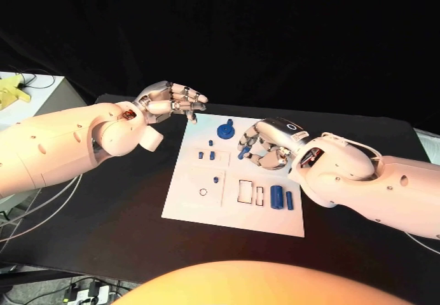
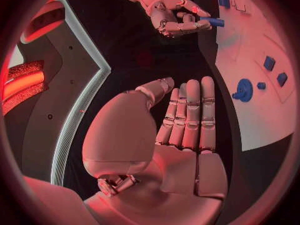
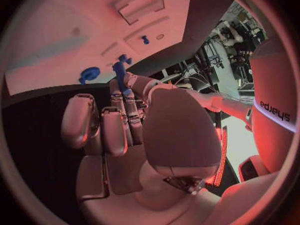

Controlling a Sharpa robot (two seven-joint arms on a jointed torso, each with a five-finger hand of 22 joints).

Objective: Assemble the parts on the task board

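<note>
Black table (image 1: 110, 222), white board (image 1: 197, 206) central: right hand (image 1: 261, 145) over board pinching blue peg (image 1: 242, 153), long axis near upright; left hand (image 1: 170, 100) empty, fingers loose, at board's far corner.

A black desk (image 1: 110, 216) carries a white task board (image 1: 197, 206) lying flat at its middle, small blue parts (image 1: 278, 196) on the board.

Left hand (image 1: 170, 100) held off the far-left corner of the task board (image 1: 188, 206), fingers extended together, empty. Right hand (image 1: 263, 145) above the board's middle, pinching a blue peg (image 3: 120, 76).
</note>
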